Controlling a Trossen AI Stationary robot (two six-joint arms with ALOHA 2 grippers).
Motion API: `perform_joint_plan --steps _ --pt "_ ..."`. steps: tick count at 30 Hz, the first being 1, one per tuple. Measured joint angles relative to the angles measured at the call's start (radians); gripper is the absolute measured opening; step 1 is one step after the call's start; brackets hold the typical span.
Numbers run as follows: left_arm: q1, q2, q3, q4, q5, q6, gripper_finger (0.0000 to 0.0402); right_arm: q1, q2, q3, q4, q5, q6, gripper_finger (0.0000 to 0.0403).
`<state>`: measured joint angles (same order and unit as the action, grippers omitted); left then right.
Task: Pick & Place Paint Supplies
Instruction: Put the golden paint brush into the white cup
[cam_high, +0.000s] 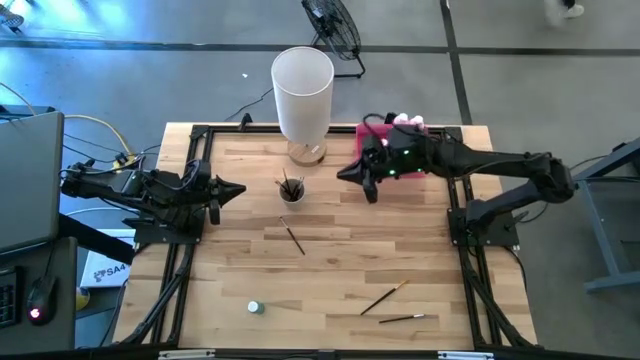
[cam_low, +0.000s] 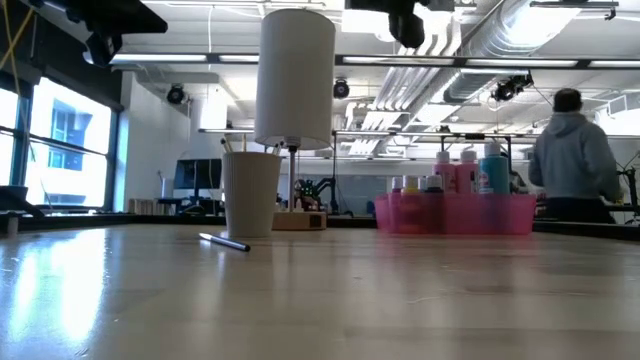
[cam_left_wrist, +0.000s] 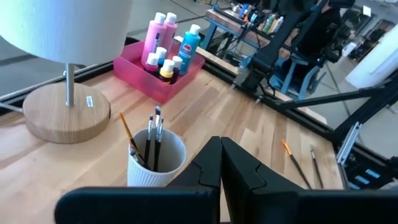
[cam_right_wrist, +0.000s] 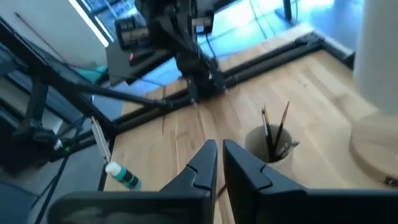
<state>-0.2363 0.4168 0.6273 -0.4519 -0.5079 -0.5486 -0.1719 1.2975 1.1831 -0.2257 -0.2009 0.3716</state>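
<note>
A white ribbed cup (cam_high: 291, 188) holds several dark-handled paintbrushes (cam_left_wrist: 152, 140) standing on end. One brush (cam_high: 293, 237) lies flat near the table's middle, and two more (cam_high: 383, 298) (cam_high: 402, 319) lie near the front right. A tiny teal bottle (cam_high: 255, 307) stands upright near the front edge. The pink and teal bottles (cam_left_wrist: 168, 43) stand in the pink tray (cam_left_wrist: 134, 68) at the far right. My left gripper (cam_high: 238, 190) hovers shut to the left of the cup. My right gripper (cam_high: 347, 174) hovers shut to its right, in front of the tray. Neither holds anything.
The tall white cylinder, a lamp (cam_high: 302, 90), stands on a round wooden base (cam_left_wrist: 65, 115) just behind the cup. Black frame rails (cam_high: 190, 250) run along the table's left and right sides. A person (cam_low: 572, 150) stands in the room beyond the table.
</note>
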Motion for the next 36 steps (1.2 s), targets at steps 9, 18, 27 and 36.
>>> perform_joint_plan --steps 9,18,27,36 --pt "0.0 0.007 0.0 0.0 0.003 0.024 0.0059 0.087 0.147 -0.002 0.058 -0.017 -0.001 0.0106" --pt "0.0 0.004 0.0 -0.044 0.036 0.055 0.007 0.181 0.215 -0.001 0.086 0.031 0.118 0.0116" --pt "0.0 0.004 0.0 -0.102 0.137 0.054 0.007 0.268 0.215 0.0 -0.179 -0.031 0.721 0.0069" --pt "0.0 0.005 0.0 -0.105 0.137 0.081 0.007 0.43 0.215 0.0 -0.525 -0.091 1.226 0.0043"
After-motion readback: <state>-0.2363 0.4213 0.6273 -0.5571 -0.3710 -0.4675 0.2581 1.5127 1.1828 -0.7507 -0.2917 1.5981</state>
